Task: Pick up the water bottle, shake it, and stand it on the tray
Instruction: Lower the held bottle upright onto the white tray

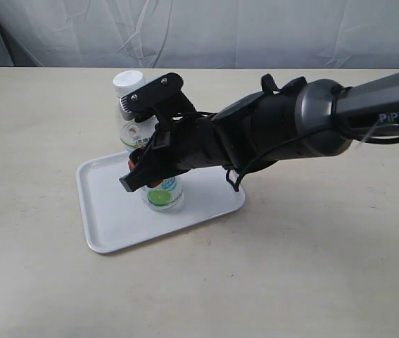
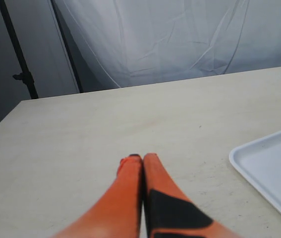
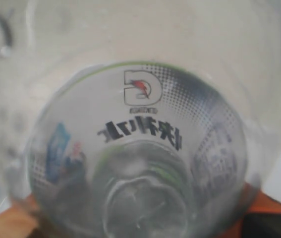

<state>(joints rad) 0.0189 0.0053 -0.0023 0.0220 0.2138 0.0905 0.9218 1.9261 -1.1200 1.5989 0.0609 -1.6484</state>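
Observation:
The water bottle is upright over the middle of the white tray, white cap on top. Its base is at the tray's surface; whether it rests there I cannot tell. My right gripper reaches in from the right and is shut on the bottle's middle, hiding most of the label. In the right wrist view the clear bottle fills the picture, with orange fingers at either side of it and the gripper around it. My left gripper is shut and empty above bare table, off the tray's side.
The tray's rounded corner shows in the left wrist view. A white cloth backdrop hangs behind the beige table. A dark stand pole rises past the table's far corner. The left arm is out of the exterior view.

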